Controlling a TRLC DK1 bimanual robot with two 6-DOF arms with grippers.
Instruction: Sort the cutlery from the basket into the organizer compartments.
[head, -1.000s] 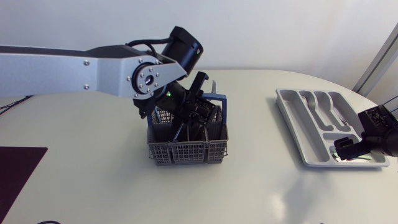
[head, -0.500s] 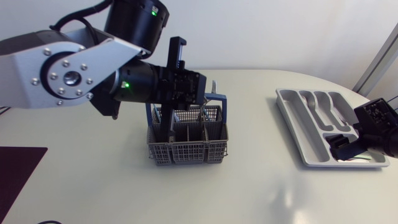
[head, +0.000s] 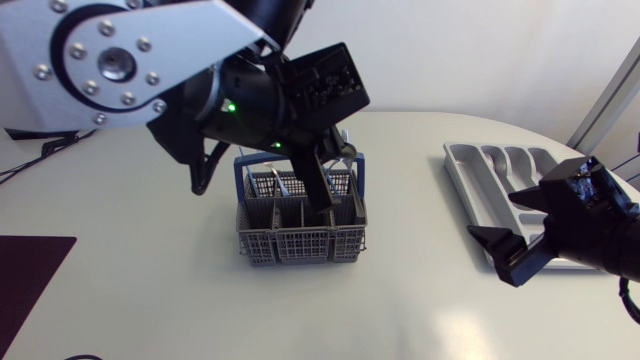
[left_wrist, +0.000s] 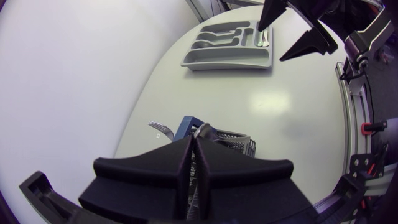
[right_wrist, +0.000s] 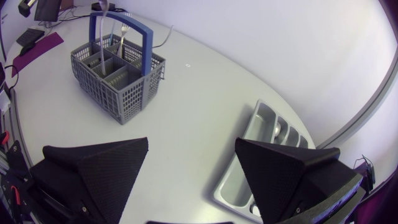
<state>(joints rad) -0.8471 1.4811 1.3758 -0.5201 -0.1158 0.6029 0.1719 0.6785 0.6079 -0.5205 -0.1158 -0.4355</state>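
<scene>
**Head view.** The grey basket (head: 300, 243) is shown at the table's centre. The left gripper (head: 318, 195) is positioned over it, with the fingers pressed together and pointing down towards the middle compartments. Whether a piece of cutlery is pinched between them cannot be told. The grey organizer (head: 478, 165) is placed at about 3 o'clock from the basket, well apart from it. The right gripper (head: 490, 215) is held at 4 o'clock from the basket, over the organizer's near corner, with its fingers spread wide and nothing between them.

**Right wrist view.** A fork (right_wrist: 122, 36) is seen standing upright in the basket beside the blue handle (right_wrist: 147, 37). A slim silver piece (right_wrist: 102, 28) rises higher at the basket's far side.

**Left wrist view.** Silver cutlery (left_wrist: 264, 38) is seen lying in one of the organizer's end compartments.
</scene>
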